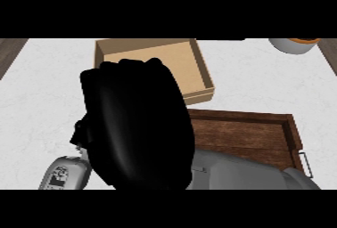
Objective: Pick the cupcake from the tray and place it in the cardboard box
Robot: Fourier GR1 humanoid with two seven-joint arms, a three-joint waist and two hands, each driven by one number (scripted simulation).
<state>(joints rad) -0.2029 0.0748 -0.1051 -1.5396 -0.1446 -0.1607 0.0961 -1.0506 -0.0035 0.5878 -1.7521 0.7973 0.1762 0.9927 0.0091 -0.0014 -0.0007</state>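
Cupcake nowhere in sight, possibly behind the big black right hand (135,124) that blots out the middle; whether its fingers curl, I can't tell. Cardboard box (197,67) peeks beyond, wooden tray (263,133) at right, half covered.

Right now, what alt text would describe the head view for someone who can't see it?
A large black hand fills the middle, partly covering an open cardboard box and a wooden tray on a white counter. No cupcake is visible.
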